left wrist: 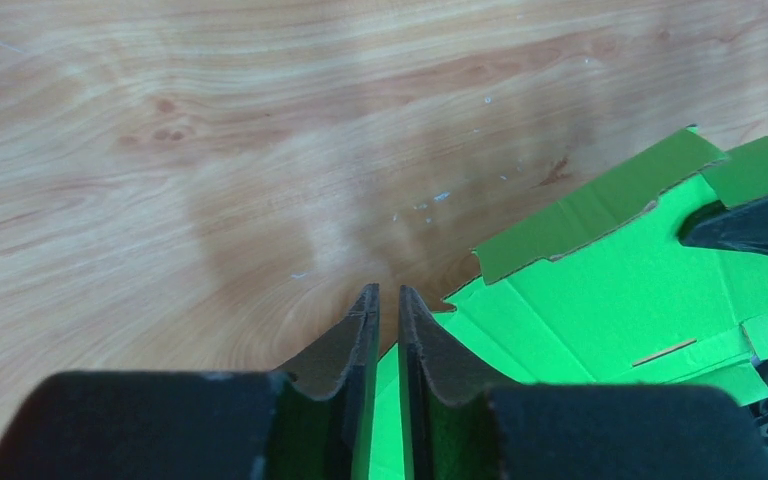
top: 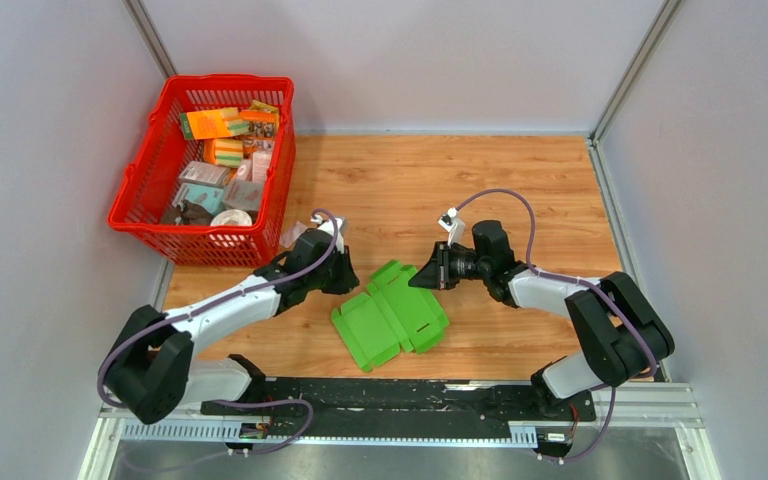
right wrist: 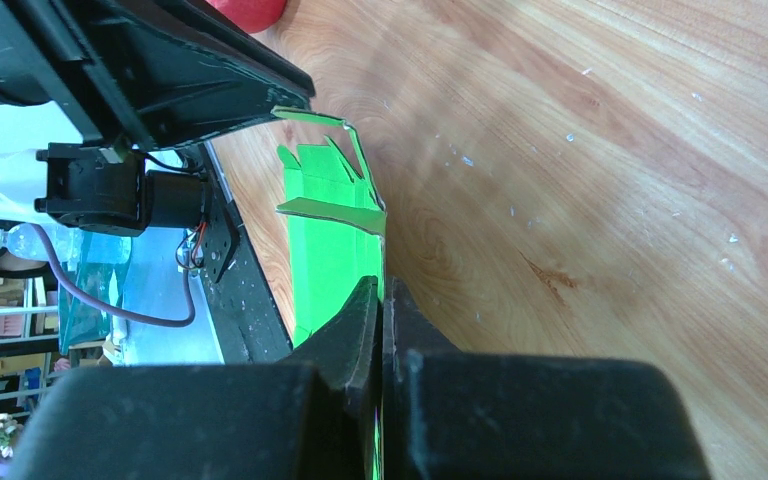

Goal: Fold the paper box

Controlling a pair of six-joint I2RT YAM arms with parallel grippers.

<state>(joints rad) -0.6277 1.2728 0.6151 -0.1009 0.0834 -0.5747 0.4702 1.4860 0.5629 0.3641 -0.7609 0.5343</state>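
The paper box (top: 390, 315) is a bright green die-cut sheet lying mostly flat on the wooden table, flaps spread. My right gripper (top: 422, 277) is shut on its upper right flap; in the right wrist view the green card (right wrist: 330, 240) runs edge-on into the closed right gripper (right wrist: 381, 290). My left gripper (top: 345, 272) sits low at the sheet's upper left edge. In the left wrist view the left gripper (left wrist: 388, 295) stands open by a narrow slit, with green card (left wrist: 620, 290) showing below and through the gap.
A red basket (top: 200, 170) of small orange, teal and striped packages stands at the back left, close behind my left arm. Grey walls close in the table on three sides. The black arm rail (top: 400, 400) runs along the near edge.
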